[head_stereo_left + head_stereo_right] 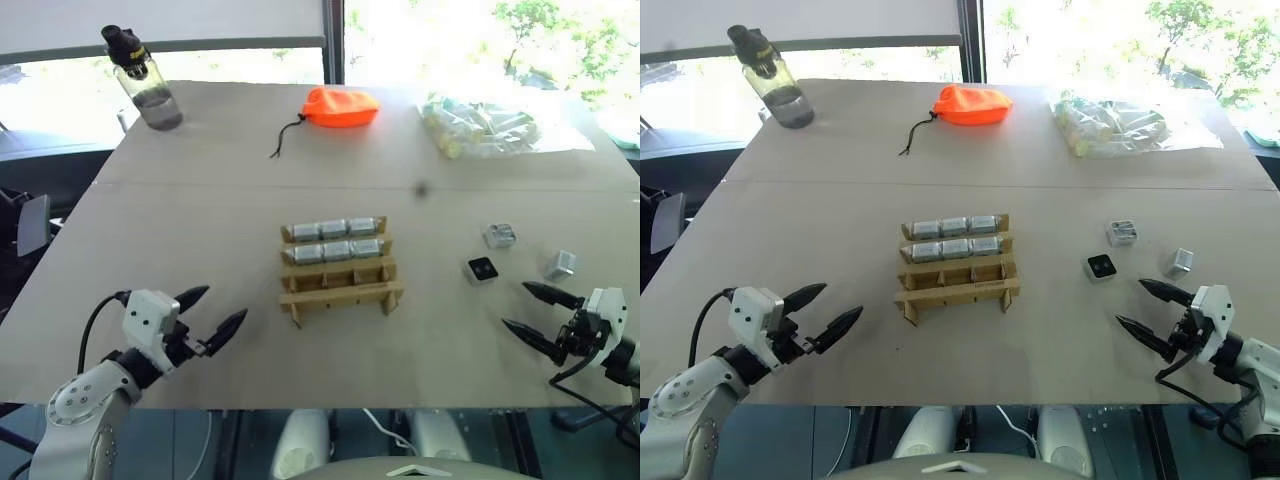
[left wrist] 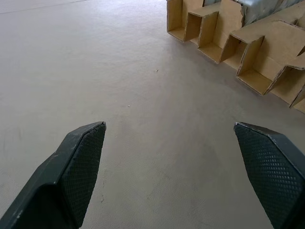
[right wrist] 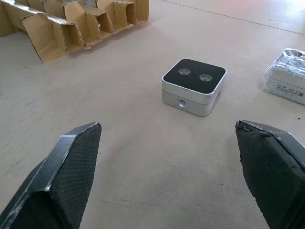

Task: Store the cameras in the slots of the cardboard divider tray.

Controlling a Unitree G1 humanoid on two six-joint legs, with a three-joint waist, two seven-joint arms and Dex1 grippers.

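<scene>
A: Left eye view status? 
B: Cardboard divider tray (image 1: 340, 268), table centre: two far rows hold six cameras (image 1: 337, 240); near rows empty.
A: Remaining?
B: Three loose cameras (image 1: 482, 269) at right. Left gripper (image 1: 210, 315) and right gripper (image 1: 530, 312) spread wide, empty.

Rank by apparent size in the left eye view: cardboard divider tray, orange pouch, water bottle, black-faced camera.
1. cardboard divider tray
2. orange pouch and water bottle: too alike, and both farther away, to rank
3. black-faced camera
</scene>
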